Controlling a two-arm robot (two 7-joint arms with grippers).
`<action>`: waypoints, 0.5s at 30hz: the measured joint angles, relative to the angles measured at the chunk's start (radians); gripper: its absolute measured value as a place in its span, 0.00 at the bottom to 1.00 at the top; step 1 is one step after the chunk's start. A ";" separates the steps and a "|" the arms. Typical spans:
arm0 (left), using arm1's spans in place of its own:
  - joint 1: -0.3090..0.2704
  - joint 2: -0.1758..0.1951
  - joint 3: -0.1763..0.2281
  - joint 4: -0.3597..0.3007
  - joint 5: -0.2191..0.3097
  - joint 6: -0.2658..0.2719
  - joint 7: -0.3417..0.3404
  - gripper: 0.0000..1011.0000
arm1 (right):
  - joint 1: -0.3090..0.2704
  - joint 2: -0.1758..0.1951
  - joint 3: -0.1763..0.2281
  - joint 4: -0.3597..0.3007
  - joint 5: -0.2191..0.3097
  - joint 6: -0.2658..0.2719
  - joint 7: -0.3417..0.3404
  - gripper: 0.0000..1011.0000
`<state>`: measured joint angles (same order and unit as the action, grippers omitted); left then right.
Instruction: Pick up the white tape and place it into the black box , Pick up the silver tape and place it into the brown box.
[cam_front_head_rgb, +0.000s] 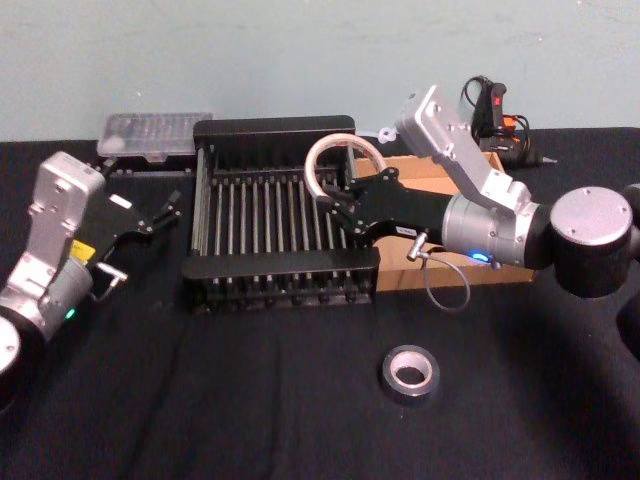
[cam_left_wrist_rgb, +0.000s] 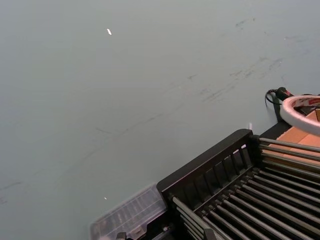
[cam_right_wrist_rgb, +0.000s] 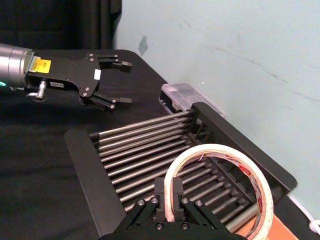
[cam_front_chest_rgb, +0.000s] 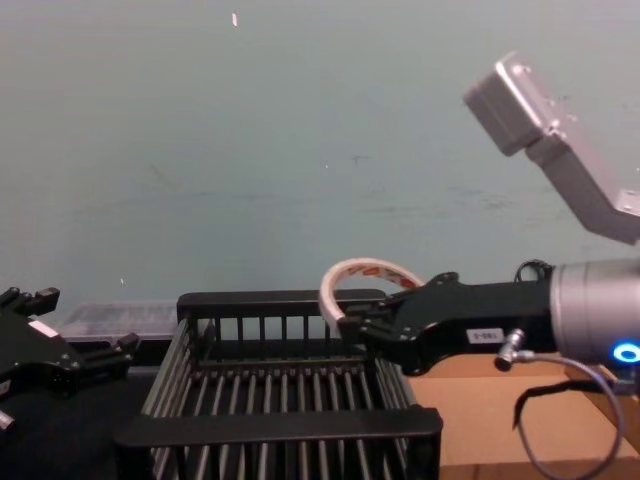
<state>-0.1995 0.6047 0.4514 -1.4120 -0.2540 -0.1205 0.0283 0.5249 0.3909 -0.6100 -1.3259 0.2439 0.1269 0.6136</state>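
— While my right gripper (cam_right_wrist_rgb: 168, 202) pinches the white tape (cam_right_wrist_rgb: 220, 192) above the black box (cam_front_head_rgb: 282, 232), what could fail?
— It hangs near the right rail, apparently; released there, it may roll out. My left gripper (cam_front_head_rgb: 165, 212) waits spread beside the box.

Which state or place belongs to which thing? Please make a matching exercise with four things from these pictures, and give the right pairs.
Things:
1. white tape
2. silver tape
3. left gripper
4. clear plastic case

Places or states:
A. lies flat on the black table, in front of the boxes
B. open and empty, to the left of the black box
C. held upright by the right gripper above the black box's right end
D. stands behind the black box's far left corner, near the wall

Pairs: 1-C, 2-A, 3-B, 4-D
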 joint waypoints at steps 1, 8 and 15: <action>0.000 0.000 0.000 0.000 0.000 0.000 0.000 0.99 | 0.003 -0.003 -0.002 0.004 -0.001 -0.001 0.001 0.09; 0.000 0.000 0.000 0.000 0.000 0.000 0.000 0.99 | 0.027 -0.025 -0.022 0.036 -0.010 -0.007 0.007 0.09; 0.000 0.000 0.000 0.000 0.000 0.000 0.000 0.99 | 0.038 -0.035 -0.028 0.049 -0.014 -0.012 0.009 0.09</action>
<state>-0.1995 0.6047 0.4514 -1.4120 -0.2539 -0.1205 0.0283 0.5631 0.3561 -0.6383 -1.2765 0.2300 0.1145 0.6226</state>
